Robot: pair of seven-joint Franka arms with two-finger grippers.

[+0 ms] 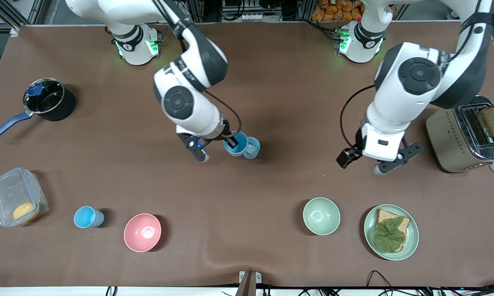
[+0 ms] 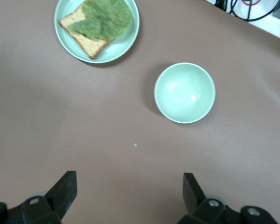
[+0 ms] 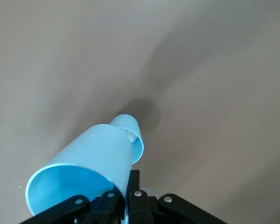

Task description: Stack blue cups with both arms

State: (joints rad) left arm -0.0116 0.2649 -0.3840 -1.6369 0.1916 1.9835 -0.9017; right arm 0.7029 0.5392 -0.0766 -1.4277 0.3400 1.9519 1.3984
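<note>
Now, from the front, my right end effector (image 1: pixel 219 149) is clenched on the rim of a bright blue cup (image 1: pixel 235 144), one finger inside it, held high and clear of the paler cup (image 1: pixel 251 148). A third blue cup (image 1: pixel 88 217) stands well apart near the pink bowl (image 1: pixel 142 232). My left end effector (image 1: pixel 362 162) moves, released and empty, over bare tabletop (image 1: pixel 271 185).

From my left wrist, spread fingers (image 2: pixel 63 191) frame only tabletop, with the green bowl (image 2: pixel 185 93) and a plate (image 2: pixel 65 39) ahead.

From my right wrist, the gripped cup (image 3: pixel 84 175) tilts, the paler cup (image 3: pixel 130 135) just past its base. I judge the tilt risky: lowering off-centre could knock the paler cup over.
</note>
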